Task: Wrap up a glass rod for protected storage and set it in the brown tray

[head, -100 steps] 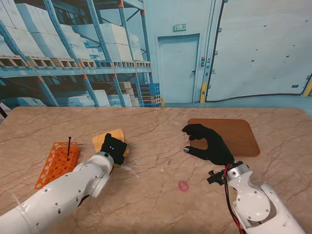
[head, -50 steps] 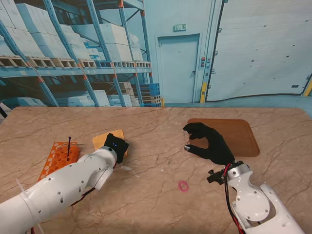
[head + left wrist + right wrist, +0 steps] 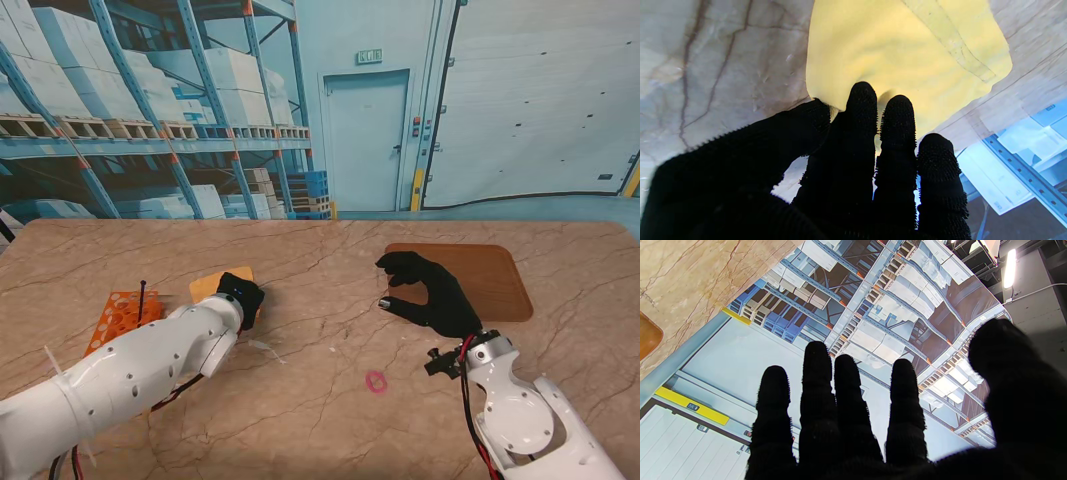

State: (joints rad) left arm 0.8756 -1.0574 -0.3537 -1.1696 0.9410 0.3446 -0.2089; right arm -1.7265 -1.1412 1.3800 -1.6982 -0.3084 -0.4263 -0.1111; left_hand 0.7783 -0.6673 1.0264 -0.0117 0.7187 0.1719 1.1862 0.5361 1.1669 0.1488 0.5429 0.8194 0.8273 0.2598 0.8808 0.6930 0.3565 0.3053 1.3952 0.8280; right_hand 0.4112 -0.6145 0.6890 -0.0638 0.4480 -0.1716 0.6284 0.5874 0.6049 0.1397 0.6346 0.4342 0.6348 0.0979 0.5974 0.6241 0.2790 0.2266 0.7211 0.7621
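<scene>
So far your left robot hand [image 3: 853, 160] only pinches the yellow cloth [image 3: 907, 56] edge; right robot hand [image 3: 425, 290] hangs spread, empty. Rod location unclear; brown tray [image 3: 495, 275] empty, wrapping unstarted.

The left arm [image 3: 140, 365] reaches forward from the lower left corner of the stand view, and the left hand [image 3: 241, 294] at its end has the palm turned down, with the fingers [image 3: 862, 110] stretched close together and the thumb bent toward them. The right arm [image 3: 520, 410] rises from the lower right corner. The right hand [image 3: 432, 296] is lifted, holding nothing, its fingers [image 3: 816, 373] straight and a little apart, the thumb standing away.
</scene>
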